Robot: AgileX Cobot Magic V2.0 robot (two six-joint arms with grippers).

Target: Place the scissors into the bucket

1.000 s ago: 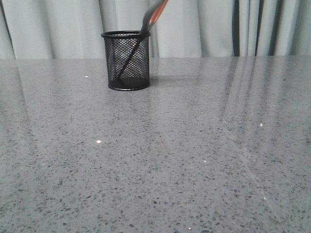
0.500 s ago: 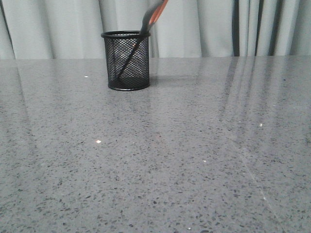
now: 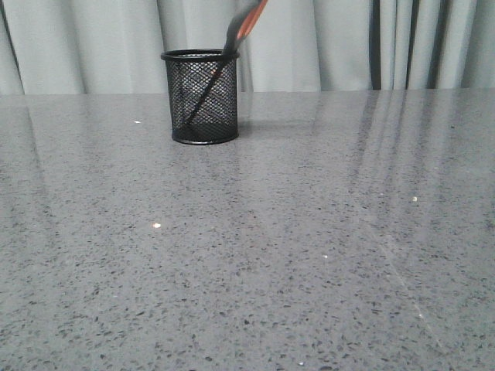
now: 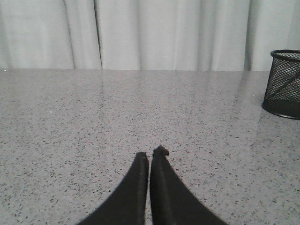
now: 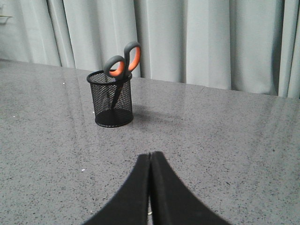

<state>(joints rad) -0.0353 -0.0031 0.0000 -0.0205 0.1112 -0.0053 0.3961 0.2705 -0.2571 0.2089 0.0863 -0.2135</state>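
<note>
a grey speckled table (image 3: 309, 255) stretches ahead; pale pleated curtains (image 3: 325, 42) hang along its far edge.

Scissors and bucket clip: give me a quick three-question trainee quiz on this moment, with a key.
1. True or false: the scissors lie flat on the table.
2. Which end of the scissors sticks out above the bucket: A) blades, B) handle loops?
3. How do the fingers of the left gripper and right gripper stand?

Key:
1. False. They stand blades down inside the bucket, leaning against its rim.
2. B.
3. Both are closed with nothing between them, away from the bucket.
</note>
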